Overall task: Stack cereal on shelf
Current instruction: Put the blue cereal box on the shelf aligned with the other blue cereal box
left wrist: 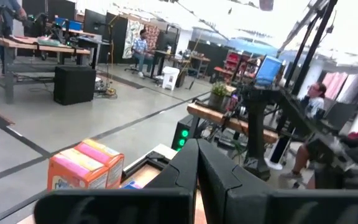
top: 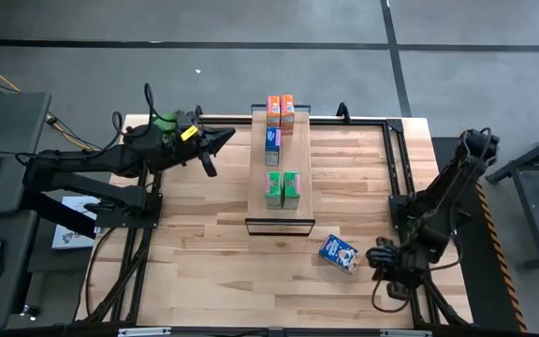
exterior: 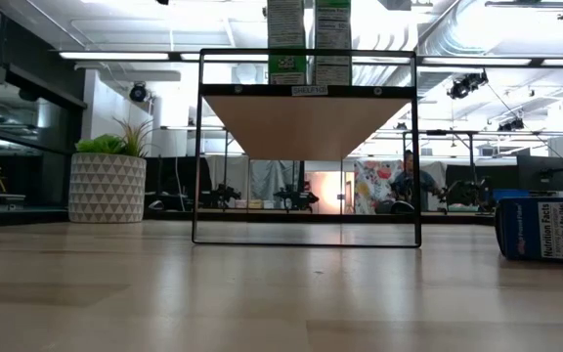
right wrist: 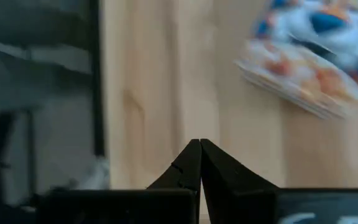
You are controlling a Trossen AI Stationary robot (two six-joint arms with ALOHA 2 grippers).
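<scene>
Right under my right wrist camera, my right gripper [right wrist: 199,144] has its two dark fingers pressed tip to tip, clenched on nothing, over bare tabletop [right wrist: 185,74]. Just ahead lies the stray blue cereal box [top: 340,253], flat on the table near its front right, well apart from the shelf [top: 304,201].

The other boxes are already up on the plank: the two orange boxes [top: 280,109] at the far end, another blue box [top: 272,147] in front of them toward the middle, the two green boxes [top: 283,189] nearer the front. From table height the blue box on the table [exterior: 545,228] sits at the right edge, label facing out.

What could go wrong? My fingers are shut, so if I drive in like this I'd only shove the box along the wood, maybe toward the table edge. It lies flat, too, so a grasp from above needs wide jaws or a pinch on a thin edge, and that could slip. On the shelf, free space is narrow; a careless placement could knock the green pair off.

My right arm is folded low at the table's right front corner, wrist tipped down at the wood. My left gripper [top: 223,140], also clenched and empty, hangs raised over the table's far left, pointing toward the orange boxes.
</scene>
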